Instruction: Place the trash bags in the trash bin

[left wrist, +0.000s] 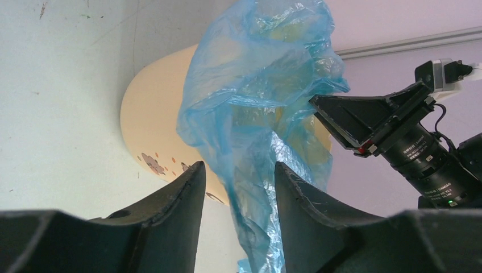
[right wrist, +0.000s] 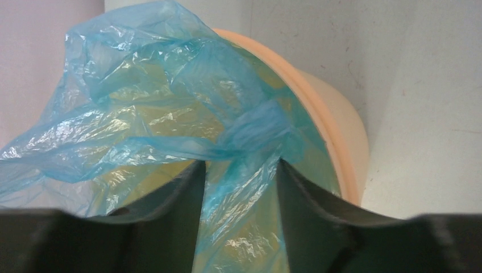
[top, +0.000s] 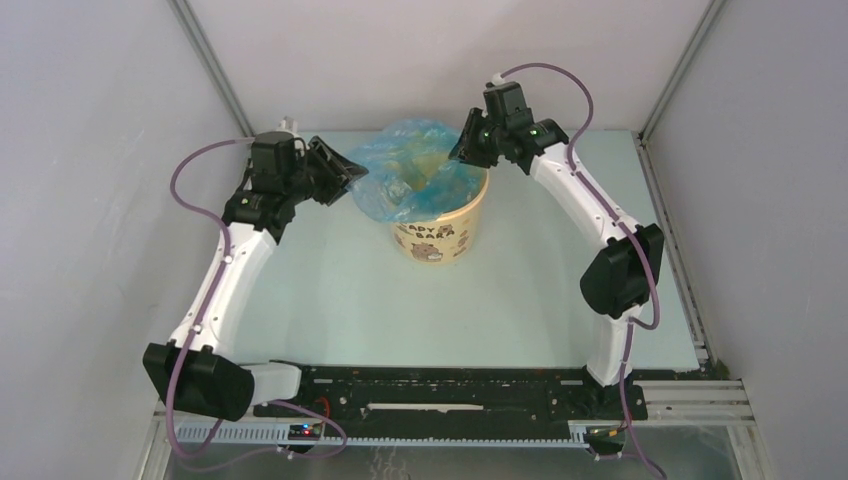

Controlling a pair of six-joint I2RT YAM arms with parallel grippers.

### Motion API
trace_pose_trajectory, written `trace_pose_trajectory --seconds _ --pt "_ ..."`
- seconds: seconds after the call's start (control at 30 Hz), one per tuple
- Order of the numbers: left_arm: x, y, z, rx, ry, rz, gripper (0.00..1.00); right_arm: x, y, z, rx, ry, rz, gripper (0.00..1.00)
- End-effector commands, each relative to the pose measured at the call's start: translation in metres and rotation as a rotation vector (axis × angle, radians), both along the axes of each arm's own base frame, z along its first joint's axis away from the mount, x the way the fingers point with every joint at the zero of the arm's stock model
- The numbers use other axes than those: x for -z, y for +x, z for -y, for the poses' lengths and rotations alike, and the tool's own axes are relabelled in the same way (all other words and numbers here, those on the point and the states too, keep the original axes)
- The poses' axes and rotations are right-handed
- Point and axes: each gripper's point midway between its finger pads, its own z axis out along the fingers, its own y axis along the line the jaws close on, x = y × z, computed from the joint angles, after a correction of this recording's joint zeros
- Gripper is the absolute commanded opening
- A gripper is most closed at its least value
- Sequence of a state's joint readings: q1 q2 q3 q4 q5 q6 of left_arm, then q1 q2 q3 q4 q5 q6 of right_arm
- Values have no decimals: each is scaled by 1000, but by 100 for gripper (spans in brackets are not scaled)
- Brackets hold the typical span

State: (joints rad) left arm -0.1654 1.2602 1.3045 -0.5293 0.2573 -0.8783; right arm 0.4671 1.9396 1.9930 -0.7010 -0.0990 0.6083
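Note:
The light-blue trash bag [top: 415,168] is draped over the mouth of the pale-yellow trash bin [top: 438,238], bulging above the rim and hanging over its left side. My left gripper [top: 340,170] is at the bag's left edge. In the left wrist view its jaws [left wrist: 239,166] stand apart, with a hanging strand of the bag [left wrist: 256,85] between them and the bin [left wrist: 153,114] behind. My right gripper [top: 468,148] is at the bin's back right rim. Its jaws [right wrist: 240,163] stand apart over bag film [right wrist: 142,114] just inside the bin's rim [right wrist: 341,131].
The bin stands at the middle back of the pale green table [top: 340,300]. Grey walls [top: 100,150] enclose the left, right and back. The right arm's wrist camera [left wrist: 423,156] sits close to the bag on the far side.

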Motion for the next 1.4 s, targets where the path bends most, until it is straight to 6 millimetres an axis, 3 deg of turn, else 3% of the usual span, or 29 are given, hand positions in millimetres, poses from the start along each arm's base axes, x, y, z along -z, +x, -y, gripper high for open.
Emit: trace_pose_trajectory --seconds 0.0,0.17,0.37,0.53,0.73,0.97,1.13,1.2,1.37 --pt "-8 -3 4 26 -9 44 47 -56 2 -3 -16 73 110 33" --pt "-5 1 11 42 -57 34 32 -78 -9 4 -22 97 125 0" --pt "-2 3 11 42 -53 32 15 -89 -25 33 -21 84 88 0" --pt "5 3 13 52 -54 12 1 -83 -51 69 -130 87 -34 0" --pt "7 5 12 55 -46 9 0 -59 -87 101 -210 77 -165 0" --pt "-29 10 21 93 -71 81 0 -65 -92 111 -193 61 -115 0" --pt "-40 6 30 128 -79 104 2 -89 -90 113 -163 -10 -48 25" --pt "-45 4 33 138 -76 122 3 -102 -92 113 -152 -63 2 39" --pt "-64 1 31 143 -61 176 4 -129 -97 96 -172 -171 134 64"
